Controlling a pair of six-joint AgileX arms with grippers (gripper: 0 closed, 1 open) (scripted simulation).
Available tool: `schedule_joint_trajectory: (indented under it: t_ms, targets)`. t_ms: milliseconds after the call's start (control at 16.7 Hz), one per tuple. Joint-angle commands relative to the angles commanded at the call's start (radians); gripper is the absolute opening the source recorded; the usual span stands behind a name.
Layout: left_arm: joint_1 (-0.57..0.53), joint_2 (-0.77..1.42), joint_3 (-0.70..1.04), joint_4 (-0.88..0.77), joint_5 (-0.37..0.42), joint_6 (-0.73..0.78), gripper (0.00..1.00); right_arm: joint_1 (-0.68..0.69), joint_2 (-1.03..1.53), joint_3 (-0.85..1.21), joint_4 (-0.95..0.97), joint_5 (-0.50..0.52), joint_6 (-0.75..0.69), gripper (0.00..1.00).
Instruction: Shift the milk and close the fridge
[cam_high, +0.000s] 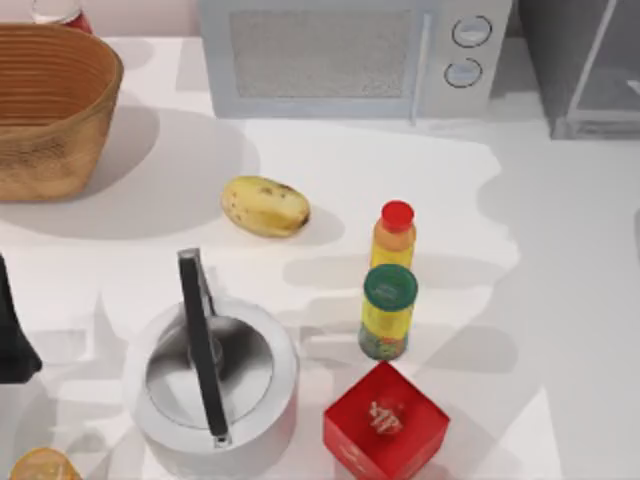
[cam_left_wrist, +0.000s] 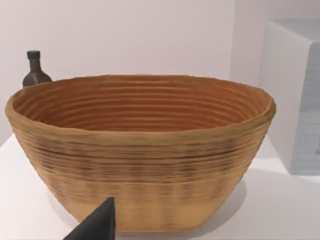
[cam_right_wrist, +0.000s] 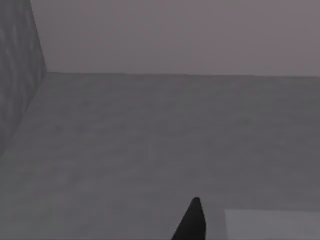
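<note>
The milk is out of view. The fridge (cam_high: 590, 70) is a grey cabinet with a pale-framed door, cut off at the table's far right corner. My right gripper (cam_right_wrist: 192, 222) appears as a dark wedge in the right wrist view, over a flat grey surface (cam_right_wrist: 160, 145) that meets a grey wall (cam_right_wrist: 17, 75). A pale patch (cam_right_wrist: 272, 224) lies beside it. My left arm (cam_high: 12, 335) is parked at the table's left edge. In the left wrist view my left gripper (cam_left_wrist: 97, 225) faces the wicker basket (cam_left_wrist: 140, 150).
The wicker basket (cam_high: 50, 105) stands at the far left, the grey microwave (cam_high: 350, 58) at the back. A potato (cam_high: 265, 206), a yellow red-capped bottle (cam_high: 394, 238), a green-lidded can (cam_high: 388, 312), a kettle (cam_high: 212, 375) and a red cube (cam_high: 385, 425) crowd the middle and front.
</note>
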Motion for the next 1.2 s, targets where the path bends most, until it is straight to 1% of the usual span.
schedule_joint_trajectory:
  t_ms: [240, 300, 900, 1200]
  targets:
    - [0.000, 0.000, 0.000, 0.000, 0.000, 0.000, 1.00, 0.000, 0.000, 0.000, 0.000, 0.000, 0.000, 0.98]
    - [0.000, 0.000, 0.000, 0.000, 0.000, 0.000, 1.00, 0.000, 0.000, 0.000, 0.000, 0.000, 0.000, 1.00]
    - [0.000, 0.000, 0.000, 0.000, 0.000, 0.000, 1.00, 0.002, -0.007, -0.006, -0.002, 0.001, 0.000, 1.00]
    - [0.000, 0.000, 0.000, 0.000, 0.000, 0.000, 1.00, 0.020, -0.148, -0.115, -0.051, 0.021, 0.001, 1.00]
